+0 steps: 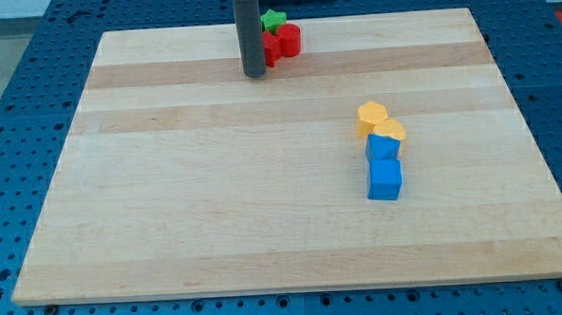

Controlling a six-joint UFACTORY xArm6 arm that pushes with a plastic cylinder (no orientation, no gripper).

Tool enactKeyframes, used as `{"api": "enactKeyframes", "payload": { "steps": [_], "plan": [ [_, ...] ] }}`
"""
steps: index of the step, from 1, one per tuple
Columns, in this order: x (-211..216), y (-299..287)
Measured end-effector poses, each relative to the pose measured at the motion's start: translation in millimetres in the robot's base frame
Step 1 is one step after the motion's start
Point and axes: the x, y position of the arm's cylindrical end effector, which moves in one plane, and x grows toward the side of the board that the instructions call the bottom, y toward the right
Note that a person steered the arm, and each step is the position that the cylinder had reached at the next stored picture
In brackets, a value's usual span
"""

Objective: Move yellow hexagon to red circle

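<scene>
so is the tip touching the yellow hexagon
Apart. The camera view shows my tip at the top, bare board between it and the yellow hexagon.

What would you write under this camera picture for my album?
My tip beside the red blocks, far from the yellow hexagon by the blue blocks.

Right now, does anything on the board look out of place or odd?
Nothing damaged. My tip sits at the red blocks and green block near the view's top, apart from the yellow hexagon.
</scene>
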Motion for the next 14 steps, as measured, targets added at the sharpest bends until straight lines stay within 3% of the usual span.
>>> {"api": "enactKeyframes", "payload": {
  "steps": [2, 4, 8, 9, 11, 14],
  "plan": [
    [-25.9, -0.9],
    [-2.2, 0.2],
    [57.0, 184.0],
    [81.5, 198.0],
    [129.0, 196.0],
    [114.9, 146.6]
  ]
}}
